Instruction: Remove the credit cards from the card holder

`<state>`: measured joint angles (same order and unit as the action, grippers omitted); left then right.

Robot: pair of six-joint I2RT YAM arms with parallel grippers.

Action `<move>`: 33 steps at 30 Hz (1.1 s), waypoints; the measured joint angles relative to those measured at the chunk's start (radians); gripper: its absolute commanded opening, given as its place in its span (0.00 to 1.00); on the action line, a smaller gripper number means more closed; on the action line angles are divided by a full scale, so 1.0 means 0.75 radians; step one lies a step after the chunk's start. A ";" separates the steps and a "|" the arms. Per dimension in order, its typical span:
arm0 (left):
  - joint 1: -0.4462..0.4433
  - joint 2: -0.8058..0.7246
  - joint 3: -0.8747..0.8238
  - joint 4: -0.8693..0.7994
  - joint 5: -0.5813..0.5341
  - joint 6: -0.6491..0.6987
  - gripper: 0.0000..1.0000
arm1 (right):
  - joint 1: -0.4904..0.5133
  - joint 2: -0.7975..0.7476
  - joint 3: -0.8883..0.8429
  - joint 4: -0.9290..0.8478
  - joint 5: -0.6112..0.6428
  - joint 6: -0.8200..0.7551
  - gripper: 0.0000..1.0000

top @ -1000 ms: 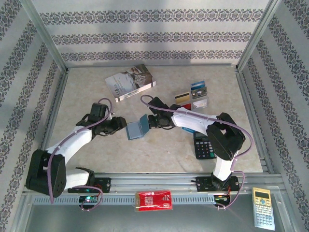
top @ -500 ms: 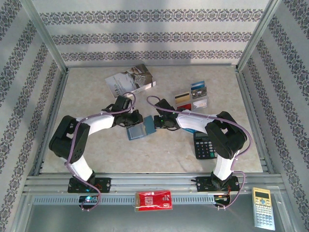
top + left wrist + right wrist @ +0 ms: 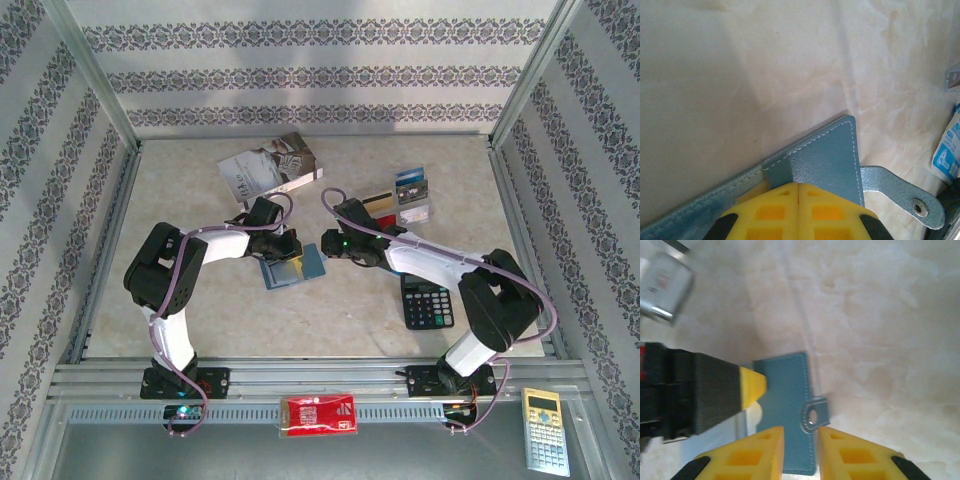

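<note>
- The left fingers (image 3: 798, 196) are clenched flat together on the middle of the card holder (image 3: 826, 156). Its stitched blue-grey flap lies beyond the two yellow tips.
- Just to the right of those tips in the left wrist view, the holder's snap tab (image 3: 912, 199) sticks out over the pale bench (image 3: 740, 75), with its metal stud showing.
- The right fingers (image 3: 778, 438) are released and stand a little apart, with nothing pinched between them.
- In the right wrist view the snap tab lies just ahead of the gap between the right fingers. The holder's stitched edge runs down into that gap.
- That view is blurred, so I cannot tell whether either right tip touches the leather.
- In the same view, a yellow tip of the left fingers sits near the holder's fold, across the flap from the right fingers.
- From above, the card holder lies between the two sets of fingers as two blue panels side by side. The left fingers are on its middle and the right fingers are just off its right edge.
- Beyond the right fingers, toward the back right, a small cluster of cards (image 3: 398, 203) lies on the bench, well apart from the holder.
- Behind the left fingers lies a grey-white book (image 3: 270, 168).
- On the near side of the right fingers, beside the right arm, sits a black calculator (image 3: 426, 302).
</note>
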<state>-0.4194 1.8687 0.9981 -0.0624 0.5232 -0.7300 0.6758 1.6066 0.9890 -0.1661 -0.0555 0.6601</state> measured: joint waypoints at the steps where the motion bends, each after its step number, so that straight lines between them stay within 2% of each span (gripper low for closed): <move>1: 0.000 0.000 0.000 -0.001 -0.001 0.008 0.00 | 0.001 -0.001 0.000 0.011 -0.016 0.006 0.21; 8: -0.001 0.000 0.000 -0.001 0.000 0.031 0.00 | 0.001 0.095 -0.001 0.087 -0.150 0.076 0.12; 12: -0.001 -0.002 -0.001 0.002 0.002 0.023 0.00 | 0.002 0.193 -0.001 0.125 -0.227 0.103 0.11; 18: 0.003 -0.017 -0.012 0.009 0.002 -0.038 0.00 | 0.004 0.262 -0.001 0.128 -0.247 0.134 0.11; 22: 0.011 -0.100 -0.059 0.007 -0.001 -0.079 0.12 | 0.004 0.303 -0.001 0.119 -0.228 0.135 0.11; 28: 0.066 -0.355 -0.192 -0.020 -0.066 -0.116 0.29 | 0.013 0.324 0.016 0.106 -0.203 0.135 0.14; 33: 0.093 -0.490 -0.311 -0.101 -0.126 -0.120 0.36 | 0.031 0.331 0.036 0.084 -0.168 0.135 0.16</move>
<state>-0.3496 1.5013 0.7650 -0.1379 0.4286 -0.8200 0.6987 1.8549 1.0157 -0.1028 -0.1814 0.7616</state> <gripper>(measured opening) 0.355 0.157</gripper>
